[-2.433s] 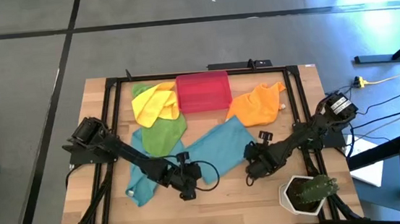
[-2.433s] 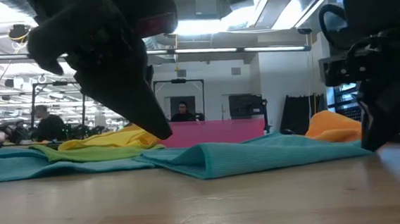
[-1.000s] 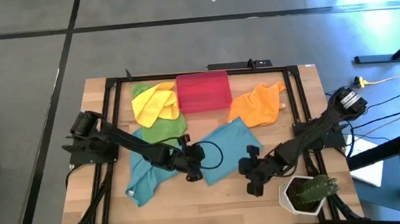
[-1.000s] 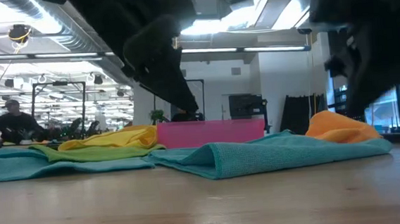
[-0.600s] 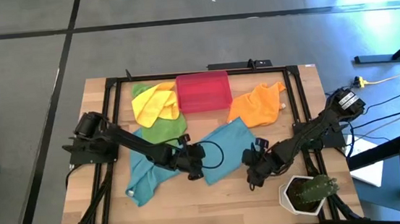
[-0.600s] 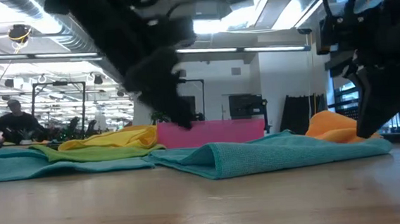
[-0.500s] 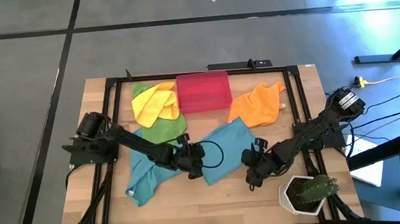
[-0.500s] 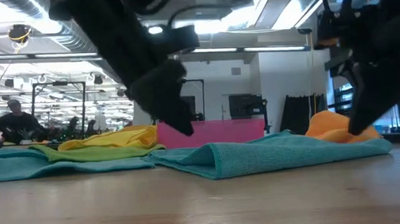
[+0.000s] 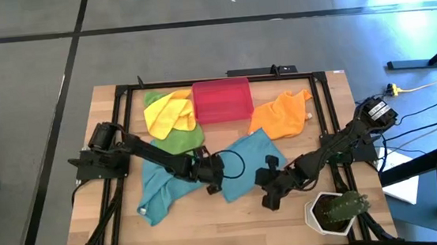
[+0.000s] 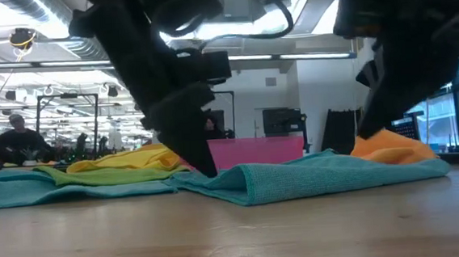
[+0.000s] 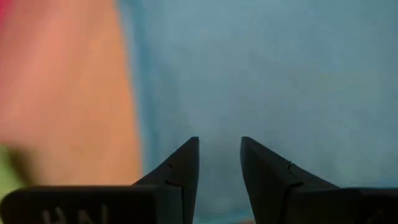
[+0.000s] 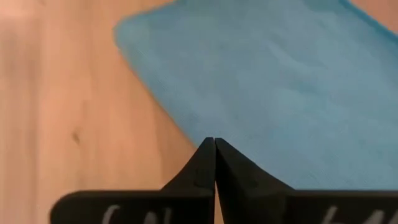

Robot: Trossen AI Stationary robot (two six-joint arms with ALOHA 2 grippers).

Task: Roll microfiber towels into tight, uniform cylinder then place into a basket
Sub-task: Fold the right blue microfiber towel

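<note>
Grey floor [image 9: 27,115] crossed by dark lines surrounded the table [image 9: 334,88]. Beyond, a bright hall: ceiling strip lights [image 10: 289,57], a dark monitor [image 10: 282,121], a person [image 10: 15,137] seated far off, a window [image 10: 428,127] alongside.

One camera hangs above and looks straight down on the whole desk [image 9: 124,226], with both arms and the floor around it. A second sits at desk height, very near the wood, facing level across the teal towel [image 10: 298,176] into the room behind. Each wrist camera looks forward past its own tool, close over that same teal towel [image 11: 280,74], which the right wrist view [image 12: 280,93] and the overhead view [image 9: 241,156] share too.
</note>
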